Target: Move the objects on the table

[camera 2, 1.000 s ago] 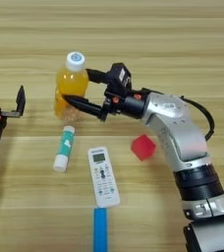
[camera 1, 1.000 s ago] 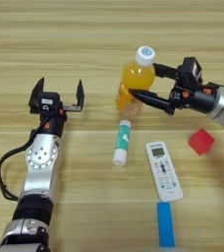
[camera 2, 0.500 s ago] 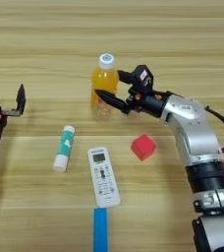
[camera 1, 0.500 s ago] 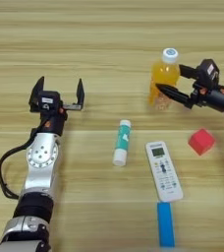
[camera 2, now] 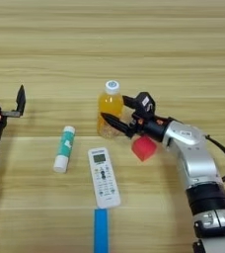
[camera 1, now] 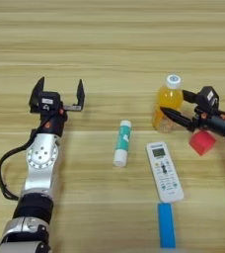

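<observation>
The orange drink bottle [camera 1: 167, 100] with a white cap stands upright right of centre on the table [camera 1: 109, 44]. My right gripper [camera 2: 113, 108] reaches in from the right and is shut on the bottle, one finger across its front and one behind. Just under that wrist lies the red cube [camera 2: 144, 147]. In front of the bottle lies the white remote control [camera 1: 164, 171], with the flat blue bar [camera 1: 166, 225] nearer still. The white-and-teal tube [camera 1: 122, 143] lies left of the remote. My left gripper [camera 1: 58, 91] is parked at the left, open and empty.
My left arm [camera 1: 39, 168] stretches along the left side from the near edge. My right forearm [camera 2: 198, 168] comes up along the right side. Bare wood lies across the far half of the table.
My right gripper has carried the bottle to the right, away from the tube, then nearer to me, ending next to the red cube. The left arm has not moved.
</observation>
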Available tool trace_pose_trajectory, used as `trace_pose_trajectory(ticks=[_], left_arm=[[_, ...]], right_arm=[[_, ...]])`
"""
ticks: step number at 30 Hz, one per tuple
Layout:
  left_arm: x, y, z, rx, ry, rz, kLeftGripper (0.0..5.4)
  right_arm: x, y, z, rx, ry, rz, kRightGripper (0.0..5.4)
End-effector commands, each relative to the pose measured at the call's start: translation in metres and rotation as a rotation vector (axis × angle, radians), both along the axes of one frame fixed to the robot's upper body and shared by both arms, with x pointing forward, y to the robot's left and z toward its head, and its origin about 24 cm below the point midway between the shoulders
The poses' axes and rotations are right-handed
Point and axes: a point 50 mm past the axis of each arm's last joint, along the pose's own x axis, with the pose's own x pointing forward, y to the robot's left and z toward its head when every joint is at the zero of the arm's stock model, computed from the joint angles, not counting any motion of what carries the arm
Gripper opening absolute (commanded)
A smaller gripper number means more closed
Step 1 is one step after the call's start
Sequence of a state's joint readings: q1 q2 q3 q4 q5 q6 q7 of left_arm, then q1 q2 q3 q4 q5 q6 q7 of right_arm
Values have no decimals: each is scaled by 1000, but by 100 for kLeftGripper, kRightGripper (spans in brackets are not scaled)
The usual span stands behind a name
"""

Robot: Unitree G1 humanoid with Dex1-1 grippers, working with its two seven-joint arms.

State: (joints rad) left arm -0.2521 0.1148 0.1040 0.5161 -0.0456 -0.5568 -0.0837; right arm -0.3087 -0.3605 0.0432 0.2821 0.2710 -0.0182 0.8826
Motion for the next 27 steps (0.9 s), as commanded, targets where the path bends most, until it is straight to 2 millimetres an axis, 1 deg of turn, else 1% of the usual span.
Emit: trace_pose_trajectory(ticks=[1,10,12,17,20,26,27], left_arm=[[1,1,1,16,-8,-5,540],[1,2,1,17,-8,-6,540],[1,2,1,17,-8,-7,540],[1,2,1,17,-8,-9,540],[1,2,1,18,-9,-10,540],[1,2,1,19,-8,-12,540],[0,2,1,20,-8,-12,540]], right_arm=[[-2,2,3,2,-48,8,344],[-10,6,-6,0,-45,32,344],[-12,7,-8,0,-43,39,381],[-12,8,-8,1,-41,45,418],[-11,8,-6,5,-49,43,456],[-8,10,-1,29,-73,31,510],[-7,10,0,35,-80,27,529]])
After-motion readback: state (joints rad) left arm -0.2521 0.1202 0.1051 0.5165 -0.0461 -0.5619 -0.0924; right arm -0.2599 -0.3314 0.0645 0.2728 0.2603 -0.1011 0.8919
